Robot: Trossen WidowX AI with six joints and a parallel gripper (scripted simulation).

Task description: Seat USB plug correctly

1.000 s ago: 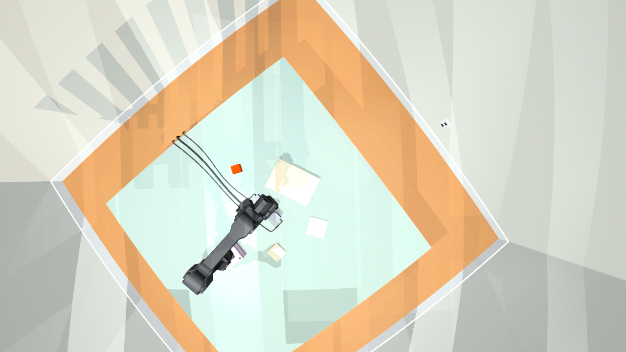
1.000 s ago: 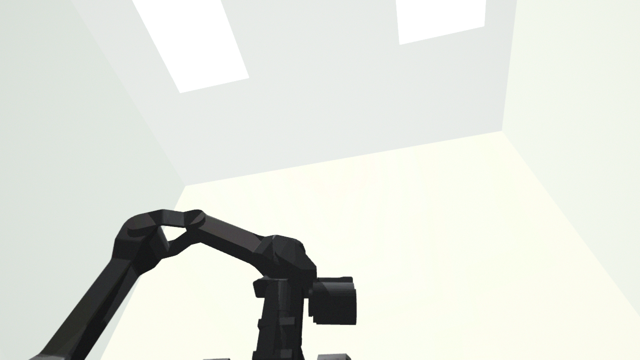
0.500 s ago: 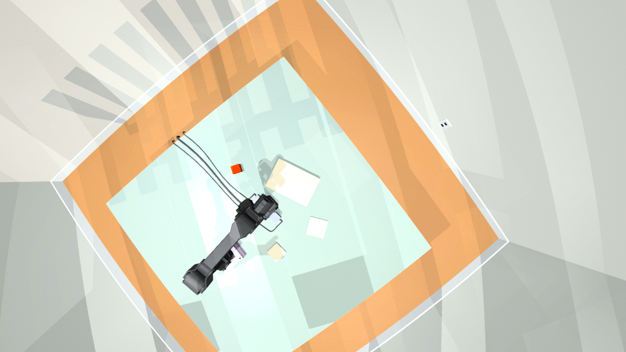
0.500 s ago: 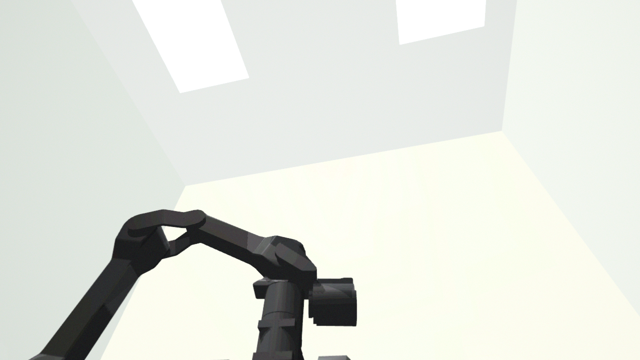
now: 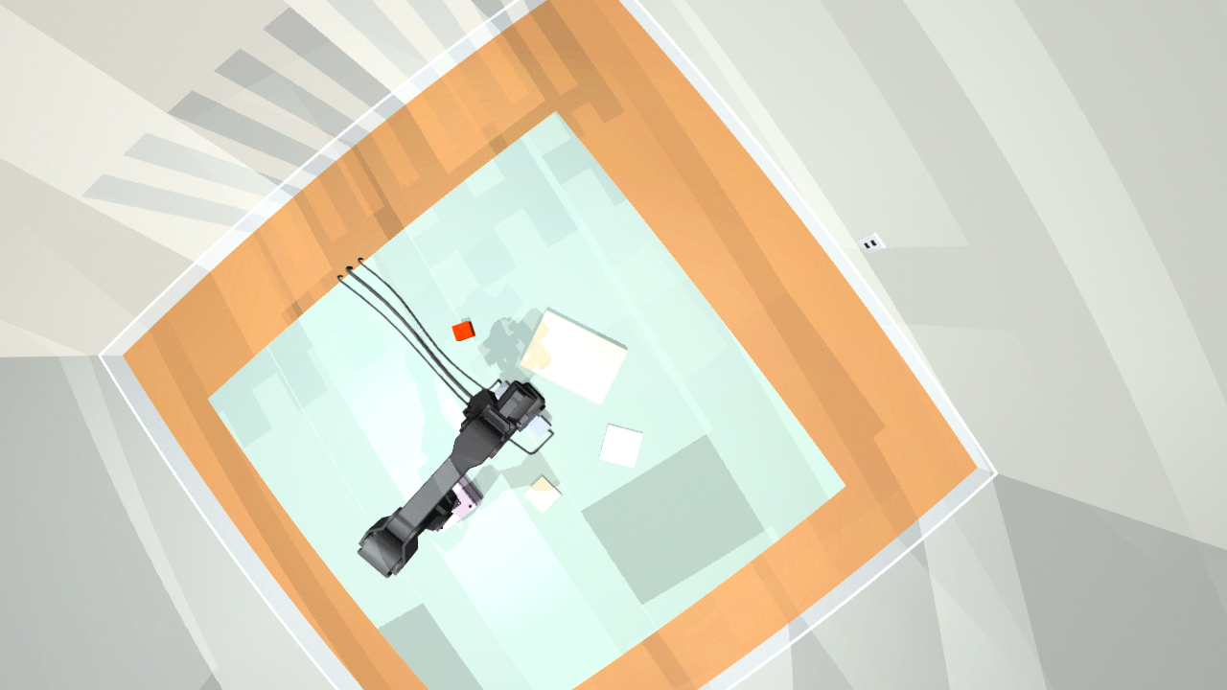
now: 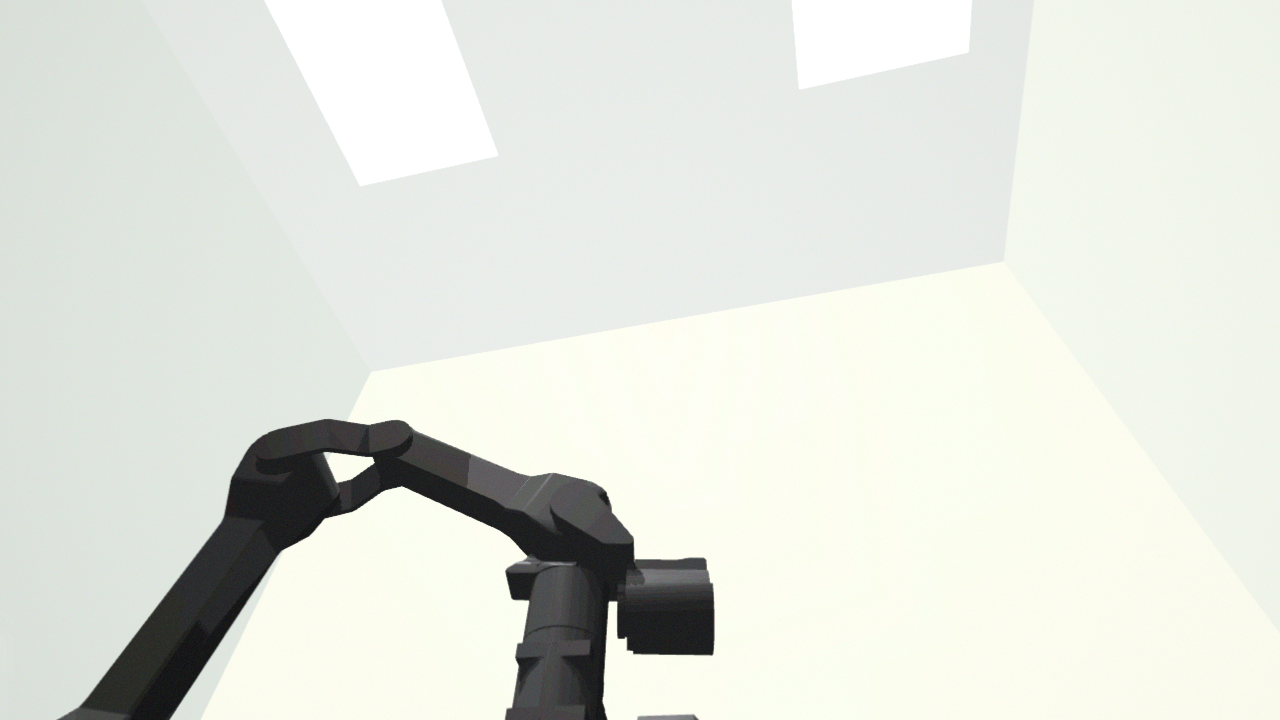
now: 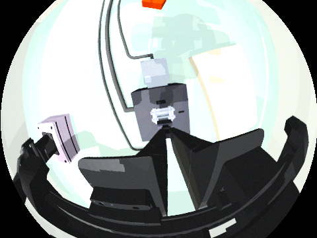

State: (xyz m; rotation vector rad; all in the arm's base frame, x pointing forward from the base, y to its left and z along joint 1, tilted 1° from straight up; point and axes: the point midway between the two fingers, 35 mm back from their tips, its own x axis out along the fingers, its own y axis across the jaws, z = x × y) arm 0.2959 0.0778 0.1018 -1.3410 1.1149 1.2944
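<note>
Orange block (image 5: 463, 331) (image 7: 154, 3), beige slab (image 5: 574, 356) (image 7: 219, 89)

A matt, smooth, plastic-like finish is shown by the black arm (image 5: 433, 484) (image 6: 465, 474), with faint sheen seen on its rounded wrist parts. The same dull black is seen on the gripper (image 7: 168, 130). A smooth, matt plastic look is given to the dark grey power cube (image 7: 142, 123), while a pale, metal-like gleam is carried by the fitting (image 7: 162, 114) on its top. Rubbery, matt surfaces are suggested by the dark cables (image 5: 403, 315) (image 7: 108, 56). A flat, smooth finish is seen on the orange block (image 5: 463, 331) (image 7: 154, 3).
</note>
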